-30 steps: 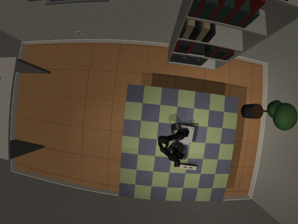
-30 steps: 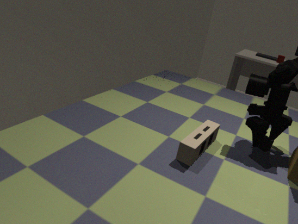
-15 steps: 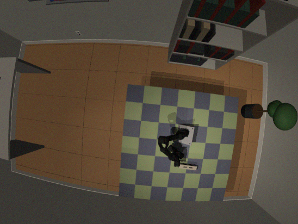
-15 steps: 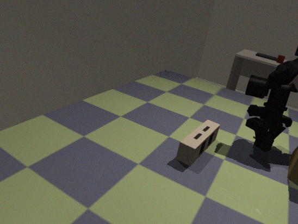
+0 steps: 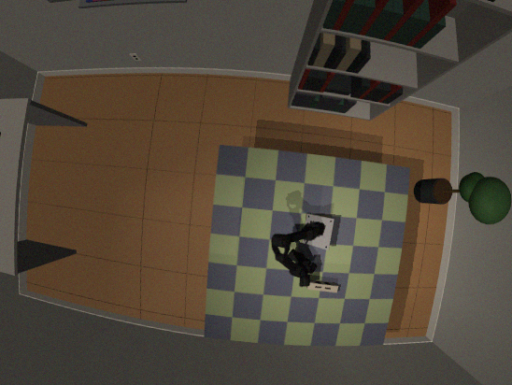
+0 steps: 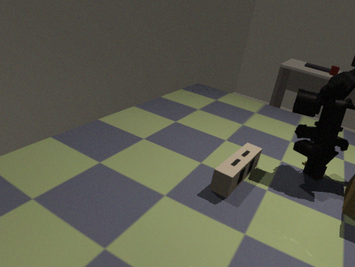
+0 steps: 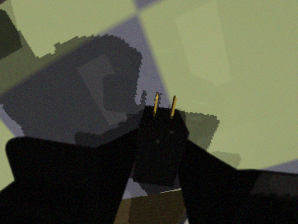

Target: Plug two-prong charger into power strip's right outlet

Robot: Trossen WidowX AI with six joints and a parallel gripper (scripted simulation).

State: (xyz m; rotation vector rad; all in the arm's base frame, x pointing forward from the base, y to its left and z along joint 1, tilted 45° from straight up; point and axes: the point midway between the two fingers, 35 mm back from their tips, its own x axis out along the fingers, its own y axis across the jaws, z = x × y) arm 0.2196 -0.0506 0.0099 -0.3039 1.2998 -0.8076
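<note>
Two gold prongs poke from the black charger, clamped in the claw! From above, the power strip lies toward five o'clock from it, long axis roughly nine-to-three on the checkered counter; that offset governs the carry.

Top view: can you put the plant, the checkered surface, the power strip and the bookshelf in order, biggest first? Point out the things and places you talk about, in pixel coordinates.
1. Checkered surface (image 5: pixel 257 192) (image 6: pixel 97 188) (image 7: pixel 255 50)
2. Bookshelf (image 5: pixel 394 70), partly cut off
3. Plant (image 5: pixel 490 201)
4. Power strip (image 5: pixel 323 286) (image 6: pixel 223 170)
</note>
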